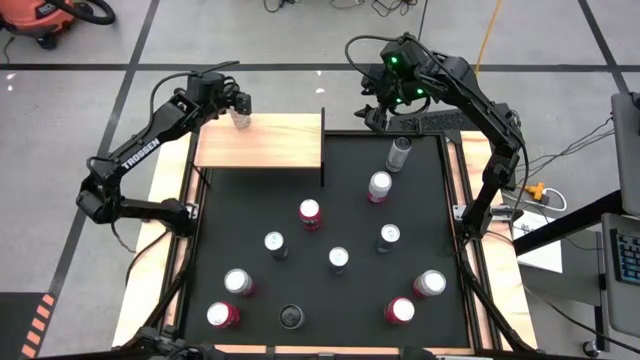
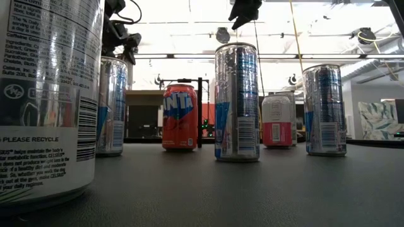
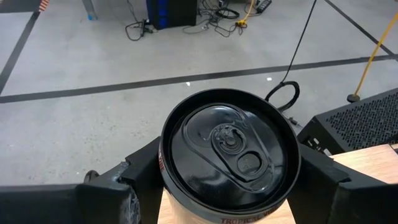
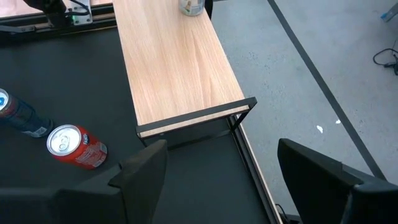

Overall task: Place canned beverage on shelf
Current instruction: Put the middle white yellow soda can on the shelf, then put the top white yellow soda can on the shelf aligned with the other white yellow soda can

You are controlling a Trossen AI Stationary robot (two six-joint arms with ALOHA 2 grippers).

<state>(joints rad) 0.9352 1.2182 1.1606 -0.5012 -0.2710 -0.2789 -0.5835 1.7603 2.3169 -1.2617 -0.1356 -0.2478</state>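
Left gripper [image 1: 238,110] at table's 11 o'clock, fingers [image 3: 140,171] flanking can [image 3: 229,149]. Right gripper [image 1: 373,115] at 1 o'clock, jaws apart, empty.

The high view looks straight down on the whole black mat [image 1: 330,270] from far above. The low view sits at mat level among the cans, facing level toward the shelf [image 2: 142,94], one can pressed close to the lens. The left wrist view looks down from just above a can [image 3: 230,149] standing on the shelf. The right wrist view faces the shelf [image 4: 174,62] from beyond its end, sharing it with every other view.
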